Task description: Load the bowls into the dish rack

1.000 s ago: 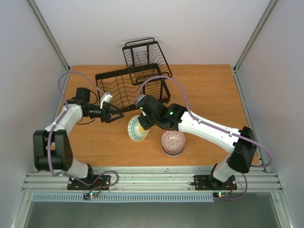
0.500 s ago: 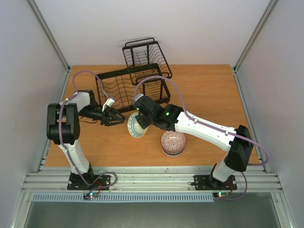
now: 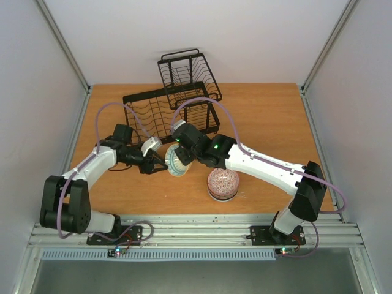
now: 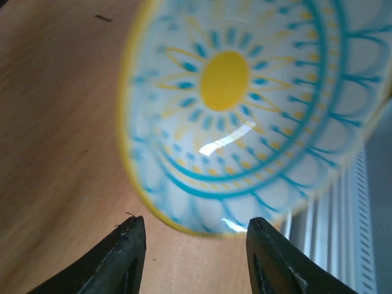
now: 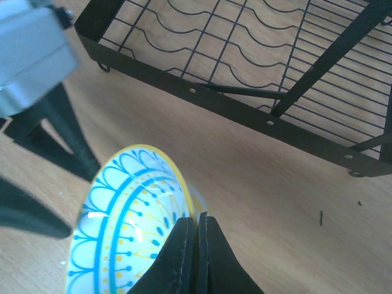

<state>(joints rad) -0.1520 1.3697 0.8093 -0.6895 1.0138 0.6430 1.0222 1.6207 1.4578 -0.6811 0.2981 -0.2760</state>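
Note:
A bowl [image 4: 239,104] with a yellow centre, teal pattern and yellow rim is held tilted on its edge above the table. My right gripper [image 5: 197,222] is shut on its rim, seen from above at the bowl [image 3: 177,166]. My left gripper [image 4: 195,236] is open, and the bowl's lower rim sits just ahead of its spread fingertips without touching them. A second bowl [image 3: 222,184], pink-patterned, stands upright on the table to the right. The black wire dish rack [image 3: 160,109] stands behind both grippers, and I see no bowl in it.
The rack's raised smaller basket [image 3: 188,72] sits at the back, near the far wall. The rack's front rail [image 5: 245,113] runs close behind the held bowl. Grey side walls close in the wooden table [image 3: 269,116] on both sides.
My left arm has swung right and forward until its fingers reach the held bowl, and its jaws have narrowed. The right gripper has held the bowl nearly still.

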